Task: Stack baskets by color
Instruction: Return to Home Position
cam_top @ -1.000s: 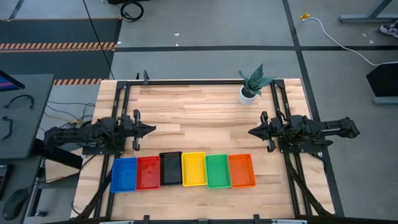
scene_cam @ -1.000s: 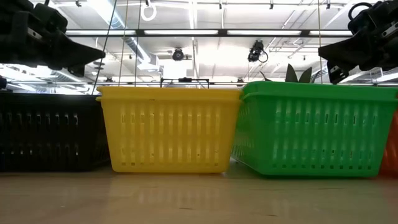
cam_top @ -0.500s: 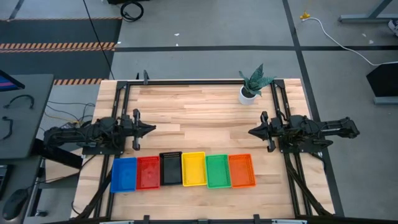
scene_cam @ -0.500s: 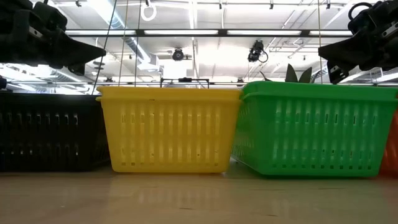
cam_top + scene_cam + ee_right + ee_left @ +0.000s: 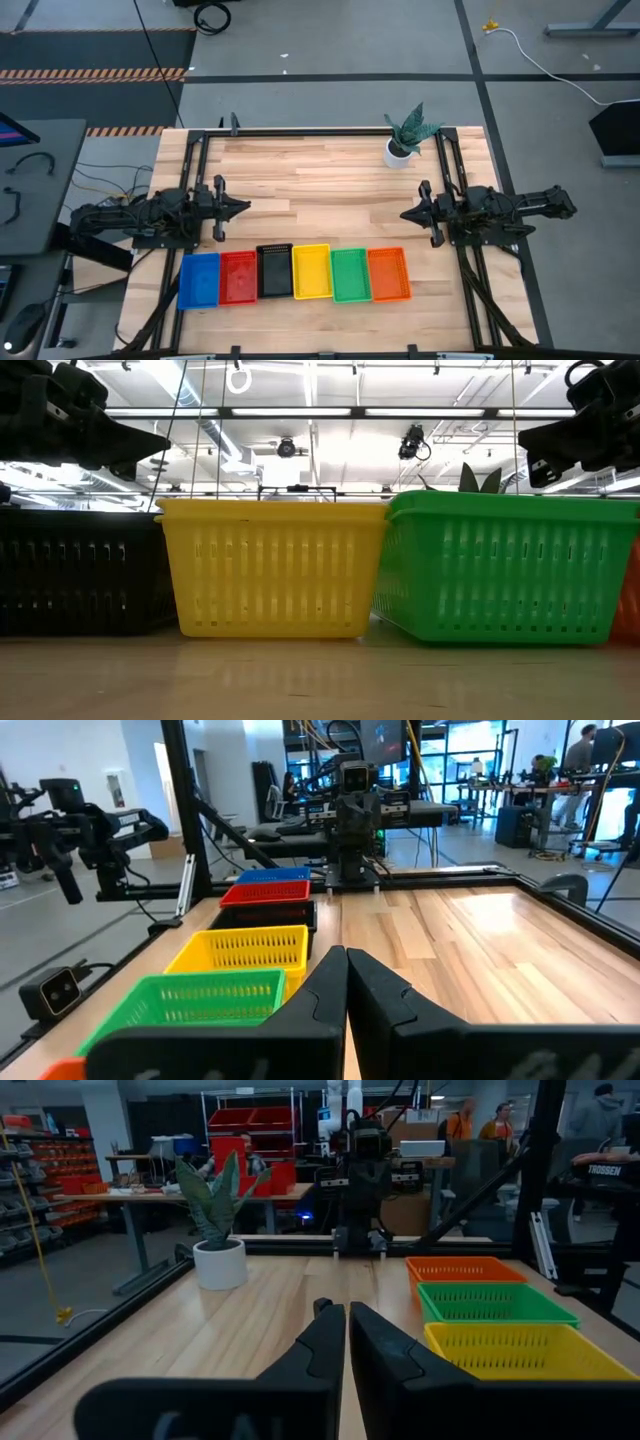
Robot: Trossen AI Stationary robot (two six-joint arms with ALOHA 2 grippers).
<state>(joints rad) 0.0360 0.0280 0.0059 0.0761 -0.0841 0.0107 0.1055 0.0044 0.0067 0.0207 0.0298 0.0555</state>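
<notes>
Six baskets stand side by side in a row near the table's near edge, bottoms on the wood: blue (image 5: pixel 199 279), red (image 5: pixel 238 277), black (image 5: pixel 274 271), yellow (image 5: pixel 311 271), green (image 5: pixel 350 274) and orange (image 5: pixel 388 273). My left gripper (image 5: pixel 245 208) hovers level above the table's left side, behind the red basket, fingers shut and pointing right. My right gripper (image 5: pixel 404 214) hovers level on the right side, behind the orange basket, fingers shut and pointing left. Neither touches a basket. In the low view the yellow (image 5: pixel 270 565) and green (image 5: pixel 505 565) baskets fill the front.
A green plant in a white pot (image 5: pixel 408 135) stands at the table's far right. A black frame (image 5: pixel 310 131) runs along the table's far edge and sides. Bare wood (image 5: pixel 320 195) lies between the two grippers and behind the basket row.
</notes>
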